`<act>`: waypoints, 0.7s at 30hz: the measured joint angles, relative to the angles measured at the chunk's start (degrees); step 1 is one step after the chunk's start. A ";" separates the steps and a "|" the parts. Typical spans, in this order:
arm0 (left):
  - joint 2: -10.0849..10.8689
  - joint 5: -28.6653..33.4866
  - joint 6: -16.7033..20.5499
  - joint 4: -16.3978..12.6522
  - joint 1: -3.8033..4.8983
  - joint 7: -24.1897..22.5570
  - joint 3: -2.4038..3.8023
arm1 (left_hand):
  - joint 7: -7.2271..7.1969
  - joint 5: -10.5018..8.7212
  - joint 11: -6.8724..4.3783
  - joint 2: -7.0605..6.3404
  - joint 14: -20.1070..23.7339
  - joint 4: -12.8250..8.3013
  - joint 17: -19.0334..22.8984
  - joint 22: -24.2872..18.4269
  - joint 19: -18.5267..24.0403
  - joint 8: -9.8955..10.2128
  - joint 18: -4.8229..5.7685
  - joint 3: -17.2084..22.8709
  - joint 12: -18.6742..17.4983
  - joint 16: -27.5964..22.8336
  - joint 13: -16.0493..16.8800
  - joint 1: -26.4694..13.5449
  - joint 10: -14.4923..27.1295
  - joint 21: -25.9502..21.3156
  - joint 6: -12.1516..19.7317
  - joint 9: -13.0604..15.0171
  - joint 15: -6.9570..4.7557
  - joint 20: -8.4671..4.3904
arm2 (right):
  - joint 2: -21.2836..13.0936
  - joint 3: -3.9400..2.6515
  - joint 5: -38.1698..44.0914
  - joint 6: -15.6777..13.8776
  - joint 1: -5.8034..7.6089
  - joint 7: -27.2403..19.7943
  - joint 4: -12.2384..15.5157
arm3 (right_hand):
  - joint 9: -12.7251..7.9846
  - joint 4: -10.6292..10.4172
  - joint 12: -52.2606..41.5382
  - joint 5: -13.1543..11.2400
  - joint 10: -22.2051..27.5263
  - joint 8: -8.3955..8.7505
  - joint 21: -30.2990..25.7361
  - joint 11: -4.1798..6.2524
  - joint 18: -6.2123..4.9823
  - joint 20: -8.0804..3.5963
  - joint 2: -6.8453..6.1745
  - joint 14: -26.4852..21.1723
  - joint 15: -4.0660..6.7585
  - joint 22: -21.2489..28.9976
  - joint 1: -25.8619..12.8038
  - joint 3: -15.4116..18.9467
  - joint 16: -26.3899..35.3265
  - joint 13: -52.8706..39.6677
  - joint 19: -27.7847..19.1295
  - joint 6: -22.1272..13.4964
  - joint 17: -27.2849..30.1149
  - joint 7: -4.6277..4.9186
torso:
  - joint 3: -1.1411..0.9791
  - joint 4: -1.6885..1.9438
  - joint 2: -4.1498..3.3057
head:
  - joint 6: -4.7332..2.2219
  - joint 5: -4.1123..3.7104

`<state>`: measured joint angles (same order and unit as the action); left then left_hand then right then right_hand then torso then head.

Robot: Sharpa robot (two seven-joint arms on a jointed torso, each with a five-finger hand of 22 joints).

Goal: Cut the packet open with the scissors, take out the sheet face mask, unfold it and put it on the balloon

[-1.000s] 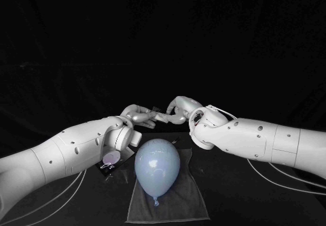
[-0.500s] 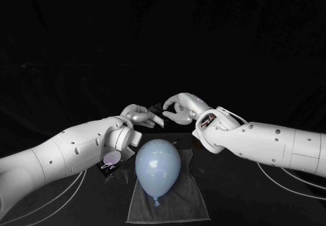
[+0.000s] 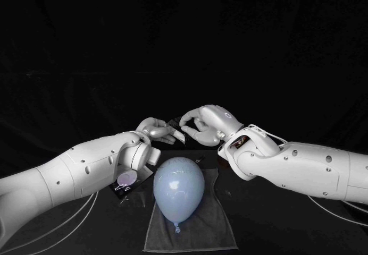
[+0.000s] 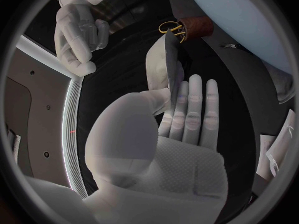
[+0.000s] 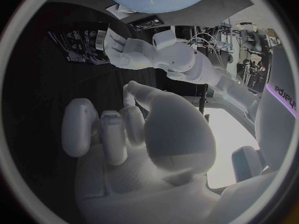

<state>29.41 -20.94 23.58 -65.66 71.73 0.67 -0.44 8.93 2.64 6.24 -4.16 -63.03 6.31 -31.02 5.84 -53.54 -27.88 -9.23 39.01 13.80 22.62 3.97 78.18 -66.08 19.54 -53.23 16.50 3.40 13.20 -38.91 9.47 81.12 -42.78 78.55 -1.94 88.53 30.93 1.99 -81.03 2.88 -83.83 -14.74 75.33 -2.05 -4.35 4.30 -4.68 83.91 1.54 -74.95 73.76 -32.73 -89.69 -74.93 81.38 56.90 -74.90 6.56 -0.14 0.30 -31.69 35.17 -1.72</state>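
My left hand (image 3: 157,129) holds a dark printed packet (image 3: 178,128) upright above the table, beyond the balloon's far end. The packet (image 5: 81,47) shows black with white print in the right wrist view, and its pale other side (image 4: 163,64) stands pinched at my left fingers (image 4: 187,109). My right hand (image 3: 204,124) hovers close beside the packet with its fingers (image 5: 112,129) curled in and nothing in them. The pale blue balloon (image 3: 178,186) lies on a grey cloth (image 3: 208,229) in front. Gold-handled scissors (image 4: 181,27) stand in a brown holder near the balloon (image 4: 243,20).
A round lavender object (image 3: 126,177) and a small black printed piece (image 3: 121,188) lie under my left forearm, left of the balloon. Pale cables (image 3: 322,204) trail from both arms over the black table.
My right hand has risen and moved left, closing in on the packet's upper edge. My left hand has stayed where it was, and the packet has tipped more upright in it.
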 measured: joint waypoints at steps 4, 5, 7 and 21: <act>-0.07 -0.01 0.00 0.02 0.00 0.06 0.00 | 0.01 -0.02 -0.01 -0.34 -0.16 -0.70 0.00 0.13 0.00 0.03 0.00 0.70 -0.28 0.00 -0.02 -0.35 -0.41 0.33 -0.01 0.00 0.00 0.00 | 1.18 0.00 4.26 1.80 -0.11 2.04 0.19 | 0.02 0.16 -1.48 0.00 0.00 -0.11 0.66 0.00 0.01 -0.16 -0.24 0.02 0.02 0.00 0.23 0.16 0.00 0.03 0.41 0.33 0.00 -0.32 | 0.01 0.03 -0.01 | 0.04 0.04; -0.09 -0.02 0.00 0.02 0.00 0.09 -0.01 | 0.01 -0.02 -0.01 -0.39 -0.16 -0.70 0.00 0.18 0.02 0.03 0.01 0.70 -0.28 0.00 -0.02 -0.40 -0.41 0.37 -0.01 0.00 0.00 -0.02 | 1.68 0.00 5.53 2.71 -0.16 2.90 -0.03 | 0.00 0.16 -1.72 0.00 0.00 -0.11 0.66 0.00 0.02 -0.08 -0.24 0.05 0.05 0.01 0.23 0.16 0.00 0.03 0.49 0.33 0.00 -0.33 | 0.01 0.03 -0.01 | 0.05 0.05; -0.12 -0.02 0.00 0.02 0.00 0.10 -0.01 | 0.01 -0.02 -0.01 -0.39 -0.16 -0.71 0.00 0.28 0.21 0.03 0.01 0.71 -0.29 0.00 -0.02 -0.40 -0.41 0.65 -0.01 0.00 0.00 -0.21 | 2.14 0.00 6.76 3.68 -0.21 3.82 -0.29 | -0.07 0.16 -1.90 0.00 0.00 -0.11 0.66 0.00 0.02 -0.08 -0.24 0.15 0.15 0.01 0.23 0.16 0.00 0.03 0.49 0.33 0.00 -0.33 | 0.01 0.03 -0.01 | 0.07 0.01; -0.21 -0.04 -0.03 -0.20 0.00 0.14 -0.01 | -0.40 0.07 0.09 -2.63 -1.00 -6.48 0.01 4.02 3.90 0.63 0.03 8.54 -2.60 0.24 -0.08 -4.94 -2.35 6.60 -2.04 0.00 -0.22 -0.81 | 5.59 0.15 14.81 11.46 -1.01 12.75 -4.19 | -0.78 0.31 -1.90 0.00 0.01 0.48 0.89 0.00 0.04 -0.09 -0.62 0.22 0.22 0.04 -0.16 0.32 -0.09 -0.02 0.50 0.35 -0.05 -0.35 | 0.06 0.10 -0.01 | 0.25 -0.05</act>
<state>29.20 -20.98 23.55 -65.85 71.73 0.82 -0.45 8.53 2.71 6.32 -6.80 -64.03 -0.17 -31.01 9.86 -49.64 -27.25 -9.20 47.54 11.20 22.85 3.89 73.24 -68.43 26.14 -55.27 16.50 3.18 12.39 -33.32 9.62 95.93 -31.33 77.54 10.80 84.34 30.15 2.30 -82.93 2.88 -83.82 -14.25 76.22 -2.05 -4.31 4.21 -5.30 84.12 1.75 -74.91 73.60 -32.41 -89.78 -74.95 81.88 57.26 -74.95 6.21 -0.08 0.40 -31.70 35.41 -1.77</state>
